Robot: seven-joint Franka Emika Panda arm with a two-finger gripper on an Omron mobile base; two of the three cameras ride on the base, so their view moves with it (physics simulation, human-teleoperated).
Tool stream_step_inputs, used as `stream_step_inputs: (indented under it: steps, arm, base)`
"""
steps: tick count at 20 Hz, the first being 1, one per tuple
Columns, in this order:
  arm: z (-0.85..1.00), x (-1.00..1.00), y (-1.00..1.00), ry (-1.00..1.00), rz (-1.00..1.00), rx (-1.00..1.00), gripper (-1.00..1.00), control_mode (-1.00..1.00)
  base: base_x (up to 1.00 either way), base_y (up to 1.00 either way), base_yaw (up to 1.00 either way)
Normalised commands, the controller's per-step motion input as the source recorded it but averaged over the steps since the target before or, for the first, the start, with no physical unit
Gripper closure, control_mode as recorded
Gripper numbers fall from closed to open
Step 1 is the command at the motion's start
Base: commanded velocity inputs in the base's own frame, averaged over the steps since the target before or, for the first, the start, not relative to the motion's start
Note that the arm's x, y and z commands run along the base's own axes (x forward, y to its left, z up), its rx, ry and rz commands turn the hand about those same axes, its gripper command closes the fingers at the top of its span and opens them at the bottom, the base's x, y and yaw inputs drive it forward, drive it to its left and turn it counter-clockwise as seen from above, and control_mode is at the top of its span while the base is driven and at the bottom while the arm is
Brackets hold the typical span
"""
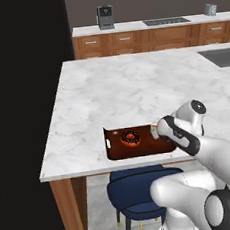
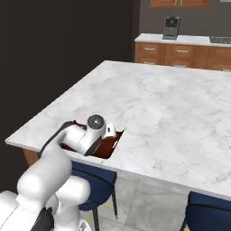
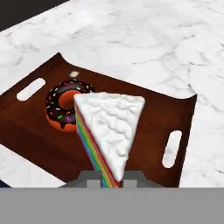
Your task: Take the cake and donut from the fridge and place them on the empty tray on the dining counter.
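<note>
The white arm's claw (image 3: 109,178) is clenched on the narrow end of the wedge of cake with rainbow-striped layers and rippled white icing (image 3: 110,131), holding it over the dark reddish-brown rectangular tray with a raised rim and white handle cut-outs at both short ends (image 3: 30,131). From the hand view the wedge's broad end points away from the claw, its striped side facing left, and it overlaps the near edge of the chocolate-glazed ring donut with coloured sprinkles (image 3: 61,105). The donut lies on the tray floor toward the left cut-out.

From the left base view the tray (image 1: 115,149) sits at the near edge of the large white-grey marble surface (image 1: 134,90), just above a blue stool (image 1: 137,190). The donut (image 1: 130,138) rests near the tray's middle, and a sliver of the cake's striped side (image 1: 154,130) peeps out at the wrist on the tray's right end. I cannot tell whether the cake touches the tray floor. On the far wall, a dark coffee machine (image 1: 105,17) stands on a long run of wooden drawers (image 1: 129,41).
</note>
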Motion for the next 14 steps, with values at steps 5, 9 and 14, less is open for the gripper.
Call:
stream_step_inputs:
  steps: [5, 9, 14]
  arm:
    - [-0.52, 0.53, 0.0, 0.0, 0.0, 0.0, 1.0, -1.0]
    - [-0.47, 0.46, 0.0, 0.0, 0.0, 0.0, 1.0, -1.0]
    - [-0.42, 0.32, 0.0, 0.0, 0.0, 0.0, 1.0, -1.0]
  base:
    - [0.0, 0.0, 0.0]
    - [0.0, 0.0, 0.0]
    - [0.0, 0.0, 0.0]
